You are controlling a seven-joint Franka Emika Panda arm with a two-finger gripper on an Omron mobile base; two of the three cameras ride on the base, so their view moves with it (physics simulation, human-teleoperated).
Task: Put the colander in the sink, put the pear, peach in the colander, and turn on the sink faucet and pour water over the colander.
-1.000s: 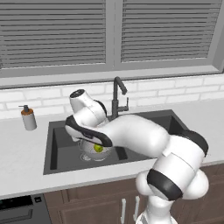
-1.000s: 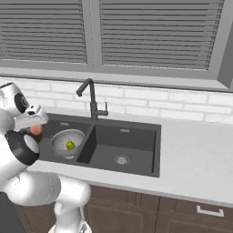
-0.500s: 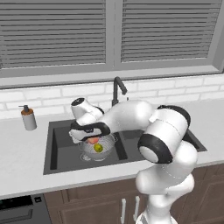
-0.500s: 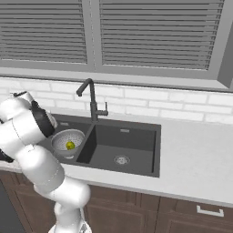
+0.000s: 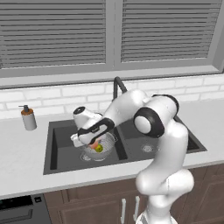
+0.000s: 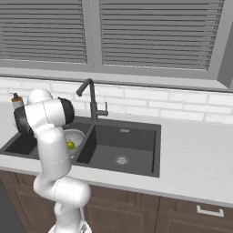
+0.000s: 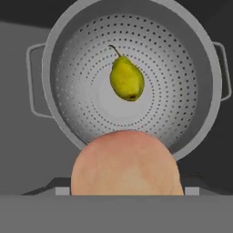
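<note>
Colander (image 7: pixel 68 91) in the sink's (image 5: pixel 61 153) left basin, pear (image 7: pixel 126 80) lying inside it; fingers (image 5: pixel 91 141) gripping the peach (image 7: pixel 125 164) above the colander's rim

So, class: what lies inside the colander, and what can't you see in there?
Inside the colander lies the pear, on its perforated bottom. The peach, held in the gripper above the near rim, covers that part of the bowl.
</note>
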